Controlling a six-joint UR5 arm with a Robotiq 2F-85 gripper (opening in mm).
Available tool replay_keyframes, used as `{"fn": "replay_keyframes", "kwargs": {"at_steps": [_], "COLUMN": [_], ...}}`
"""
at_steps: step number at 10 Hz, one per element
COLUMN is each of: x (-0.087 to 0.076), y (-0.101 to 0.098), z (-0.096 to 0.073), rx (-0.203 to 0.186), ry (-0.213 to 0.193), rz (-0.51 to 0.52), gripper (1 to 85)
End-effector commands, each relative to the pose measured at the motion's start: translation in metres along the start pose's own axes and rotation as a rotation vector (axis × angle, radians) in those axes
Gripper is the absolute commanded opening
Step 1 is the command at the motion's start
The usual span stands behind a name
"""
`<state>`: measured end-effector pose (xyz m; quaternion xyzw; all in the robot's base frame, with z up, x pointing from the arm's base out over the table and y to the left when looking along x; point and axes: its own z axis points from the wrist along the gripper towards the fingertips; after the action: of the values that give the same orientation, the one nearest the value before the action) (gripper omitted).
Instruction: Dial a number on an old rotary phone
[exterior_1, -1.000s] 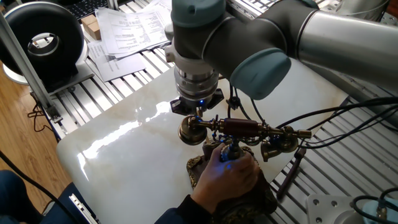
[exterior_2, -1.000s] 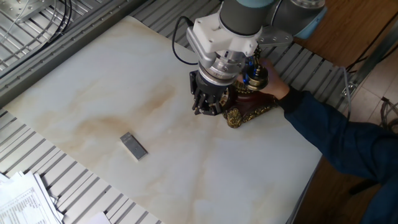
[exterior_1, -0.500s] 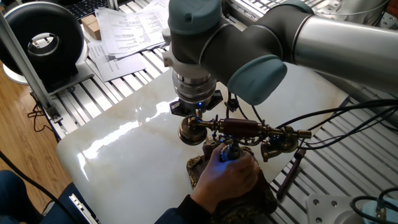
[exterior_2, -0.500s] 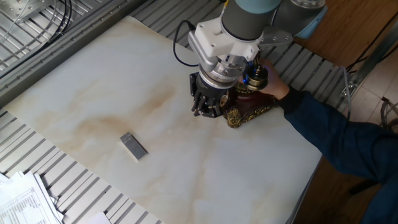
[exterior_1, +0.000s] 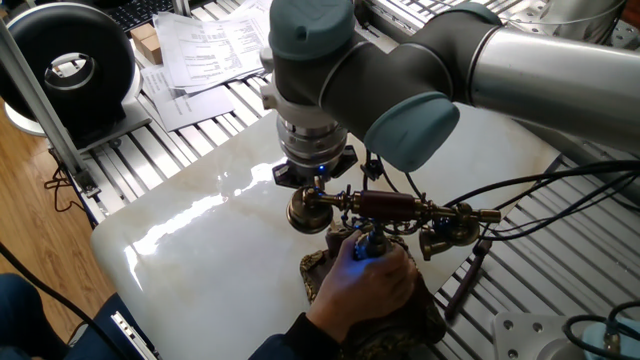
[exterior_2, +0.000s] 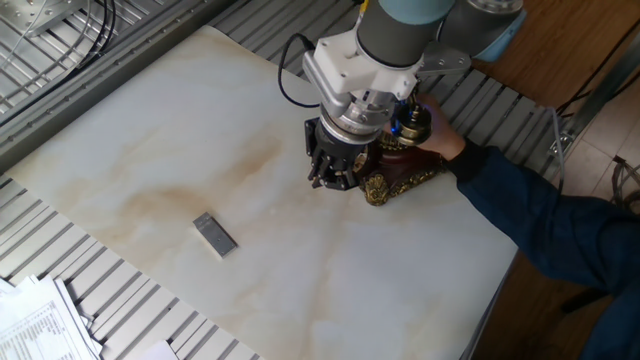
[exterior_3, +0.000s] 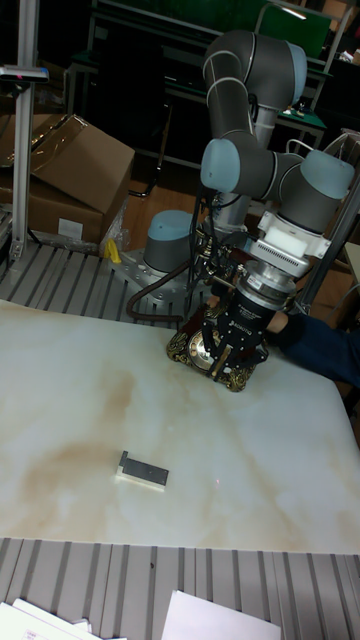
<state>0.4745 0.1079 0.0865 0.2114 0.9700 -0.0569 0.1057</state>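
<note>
The old rotary phone (exterior_1: 372, 236) is a small ornate brass set on the white table's near right side. Its handset, a dark maroon bar (exterior_1: 386, 206) with round brass cups, rests across the top. In the tall fixed view the dial (exterior_3: 204, 349) faces the camera. My gripper (exterior_2: 334, 176) points down at the phone's dial side, its dark fingers (exterior_3: 228, 352) right against the dial. The jaws are closed. A person's hand (exterior_1: 362, 290) grips the phone's base from behind.
A small grey block (exterior_2: 215, 233) lies alone on the marble table (exterior_2: 150, 150). Papers (exterior_1: 208, 48) and a black round device (exterior_1: 70, 58) sit beyond the far edge. A dark rod (exterior_1: 463, 278) and cables lie right of the phone. The person's blue sleeve (exterior_2: 540, 225) reaches in.
The wrist has shifted very slightly over the phone. The phone, the hand and the grey block have stayed put.
</note>
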Motion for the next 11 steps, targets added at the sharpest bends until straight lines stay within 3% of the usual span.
{"fn": "replay_keyframes", "kwargs": {"at_steps": [1, 7, 8, 9, 11], "x": [0.001, 0.007, 0.008, 0.010, 0.009], "y": [-0.002, -0.006, -0.006, -0.009, -0.024], "z": [-0.001, -0.007, -0.007, -0.012, -0.029], "rx": [-0.006, 0.020, 0.009, 0.001, 0.034], "ry": [0.007, 0.016, 0.026, 0.044, 0.074], "rz": [-0.006, -0.032, -0.054, -0.090, -0.145], "gripper": [1.3, 1.3, 1.3, 1.3, 1.3]}}
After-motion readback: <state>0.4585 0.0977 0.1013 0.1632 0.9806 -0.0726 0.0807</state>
